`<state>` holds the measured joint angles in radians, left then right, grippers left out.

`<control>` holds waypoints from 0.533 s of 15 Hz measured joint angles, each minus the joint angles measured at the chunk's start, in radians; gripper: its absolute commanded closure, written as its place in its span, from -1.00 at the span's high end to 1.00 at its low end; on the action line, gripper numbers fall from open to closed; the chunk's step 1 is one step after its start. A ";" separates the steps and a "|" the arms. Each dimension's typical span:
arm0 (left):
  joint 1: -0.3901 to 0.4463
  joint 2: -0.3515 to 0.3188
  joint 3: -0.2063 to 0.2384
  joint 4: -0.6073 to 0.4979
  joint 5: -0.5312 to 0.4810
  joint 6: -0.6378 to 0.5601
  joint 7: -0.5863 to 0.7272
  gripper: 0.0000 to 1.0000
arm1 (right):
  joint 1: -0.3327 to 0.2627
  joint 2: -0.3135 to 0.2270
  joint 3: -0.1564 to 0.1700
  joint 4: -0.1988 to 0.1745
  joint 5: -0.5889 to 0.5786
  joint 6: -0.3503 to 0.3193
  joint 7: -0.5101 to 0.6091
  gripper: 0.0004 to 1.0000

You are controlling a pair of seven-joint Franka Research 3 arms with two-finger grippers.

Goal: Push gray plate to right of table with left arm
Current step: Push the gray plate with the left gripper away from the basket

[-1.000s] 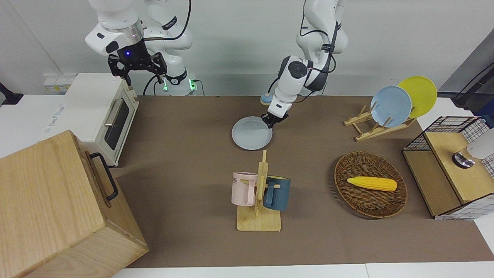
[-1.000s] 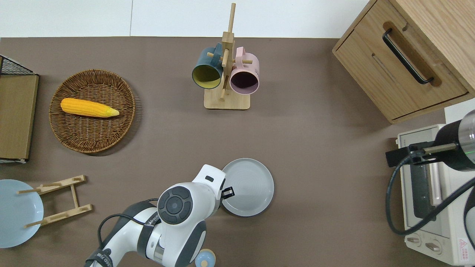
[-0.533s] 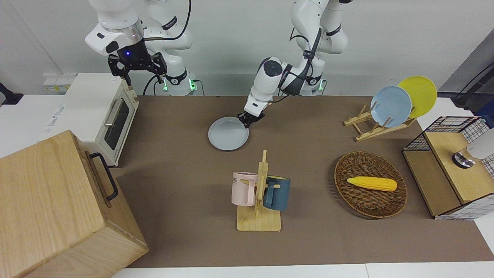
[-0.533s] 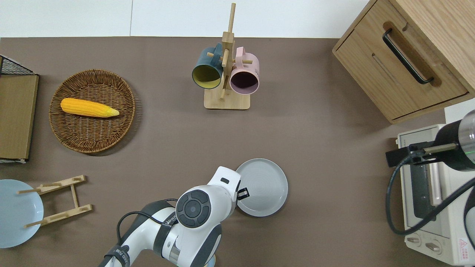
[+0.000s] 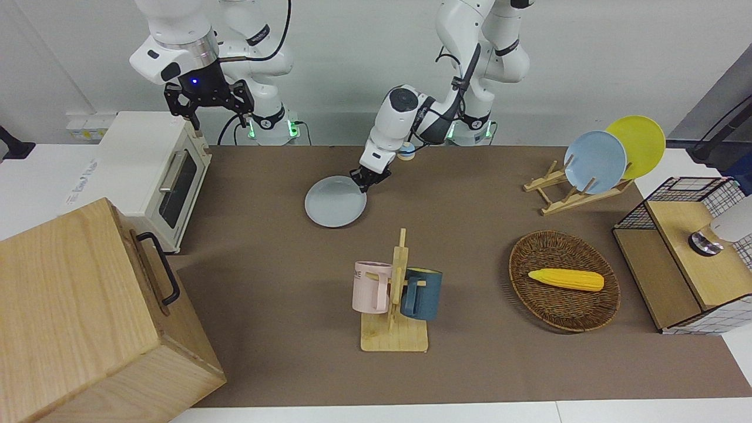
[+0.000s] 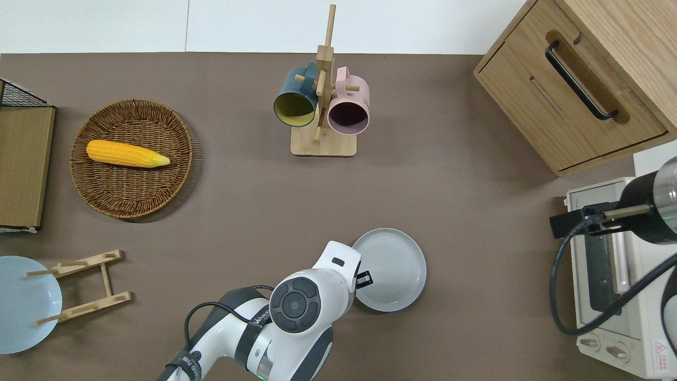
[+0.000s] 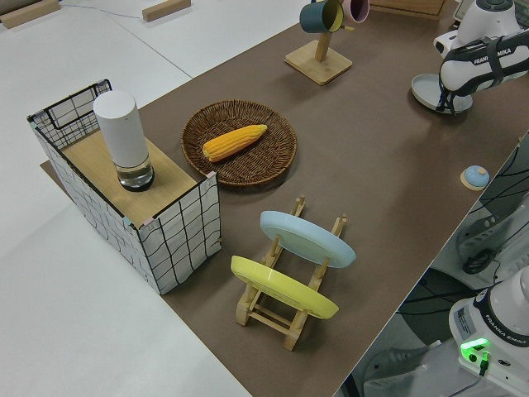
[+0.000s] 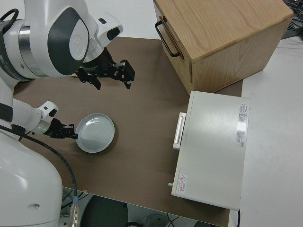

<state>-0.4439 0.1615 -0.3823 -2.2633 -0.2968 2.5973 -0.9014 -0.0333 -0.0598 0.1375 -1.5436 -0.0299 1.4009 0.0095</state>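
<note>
The gray plate lies flat on the brown table, nearer to the robots than the mug rack. It also shows in the overhead view, the left side view and the right side view. My left gripper is low at the table, fingers together, touching the plate's rim on the edge toward the left arm's end; it shows in the overhead view too. My right gripper is parked, open and empty.
A wooden mug rack with a pink and a blue mug stands mid-table. A toaster oven and a wooden cabinet stand at the right arm's end. A wicker basket with corn and a plate rack are at the left arm's end.
My left gripper has moved toward the right arm's end of the table, and the gray plate has slid that way with it. The right arm has not moved.
</note>
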 measured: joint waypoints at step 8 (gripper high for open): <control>0.000 0.004 0.000 0.006 0.051 0.000 0.000 0.99 | 0.000 0.000 0.000 0.000 0.000 0.000 0.000 0.99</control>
<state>-0.4444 0.1652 -0.3821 -2.2573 -0.2461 2.5976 -0.9014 -0.0333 -0.0598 0.1375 -1.5436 -0.0299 1.4009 0.0095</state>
